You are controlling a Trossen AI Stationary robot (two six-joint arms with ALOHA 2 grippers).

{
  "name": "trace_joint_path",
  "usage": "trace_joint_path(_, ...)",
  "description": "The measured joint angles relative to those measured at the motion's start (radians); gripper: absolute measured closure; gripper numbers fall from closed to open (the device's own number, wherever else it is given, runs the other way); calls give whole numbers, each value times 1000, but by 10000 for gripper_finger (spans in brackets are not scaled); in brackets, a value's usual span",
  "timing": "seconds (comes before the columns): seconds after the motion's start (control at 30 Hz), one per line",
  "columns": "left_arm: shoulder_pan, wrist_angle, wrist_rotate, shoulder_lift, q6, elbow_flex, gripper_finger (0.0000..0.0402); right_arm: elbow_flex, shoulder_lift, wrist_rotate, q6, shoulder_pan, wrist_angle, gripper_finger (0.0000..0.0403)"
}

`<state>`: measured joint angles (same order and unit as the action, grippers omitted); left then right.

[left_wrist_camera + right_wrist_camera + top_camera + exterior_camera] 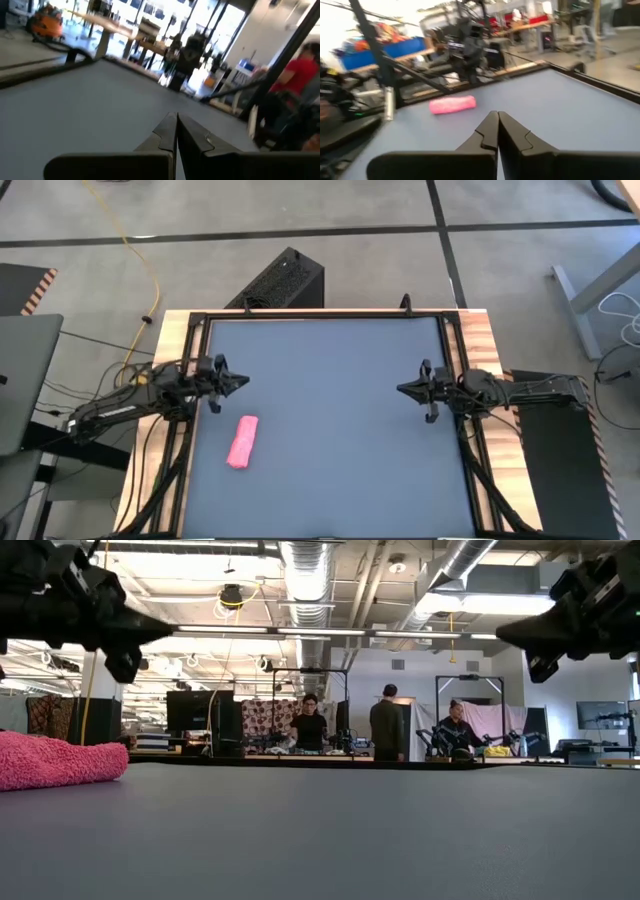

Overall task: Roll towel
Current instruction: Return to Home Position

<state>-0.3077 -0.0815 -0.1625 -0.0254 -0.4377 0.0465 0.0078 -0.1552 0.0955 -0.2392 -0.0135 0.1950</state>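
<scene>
Near the worktop's (340, 450) left edge, beware brushing the rolled towel (243, 442) open with closed, empty left fingers (162, 136), right fingers (485, 132) equally closed, empty.

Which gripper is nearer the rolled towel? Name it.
The left gripper: the pink towel roll lies close by it on the left of the table, while the right gripper hangs at the opposite side, far from it.

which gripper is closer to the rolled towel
Left. The left gripper hovers near the towel, just off its far end; the right gripper is across the table by the right edge.
</scene>
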Motion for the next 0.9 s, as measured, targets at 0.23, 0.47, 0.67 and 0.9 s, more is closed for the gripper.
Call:
trace_joint_path(0.23, 0, 26, 0, -5, 145, -36, 401, 0, -1, 41, 2, 5, -39, 368)
trace_joint_path(0.47, 0, 17, 20, -11, 300, -36, 401, -1, -1, 38, 2, 5, -62, 370)
trace_joint_path(0.67, 0, 35, 85, -11, 294, -37, 401, -1, -1, 38, 3, 5, -84, 369)
trace_joint_path(0.9, 0, 49, 173, -11, 295, -38, 401, -2, -1, 37, 4, 5, -113, 370)
